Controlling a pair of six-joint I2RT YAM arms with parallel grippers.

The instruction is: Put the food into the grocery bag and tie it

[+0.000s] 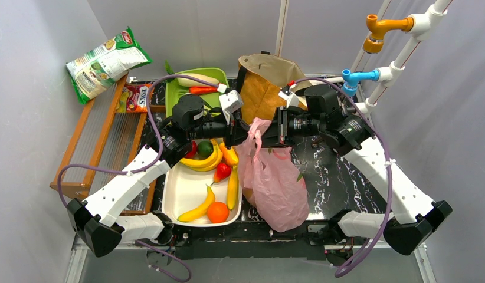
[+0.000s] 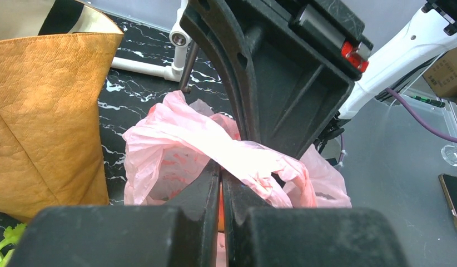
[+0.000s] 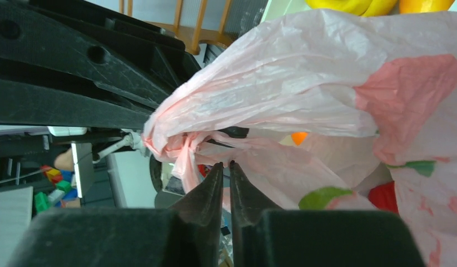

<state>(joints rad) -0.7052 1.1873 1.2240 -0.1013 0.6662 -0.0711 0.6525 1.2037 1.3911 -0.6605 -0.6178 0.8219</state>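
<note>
**Both grippers at the mouth of the bag.** The left gripper and right gripper face each other tip to tip. Each has its jaws closed to a thin slit, with a twisted strand of pink film pinched between them. The grocery bag hangs slack below the jaws, its body slumped on the black marbled tabletop.

The film is thin, light and limp, and likely slippery. It would crumple rather than hold a shape and could tear under a sharp pull. The gathered handle loops at the neck are the sound place to grip.

Orange and red shapes show through the film in the right wrist view; whether they are contents or print cannot be told.

Bananas and an orange lie in the white tray, outboard of the left jaws. These are hard, smooth and light.

A brown paper bag stands just beyond the jaws. Pale walls enclose the table closely.
</note>
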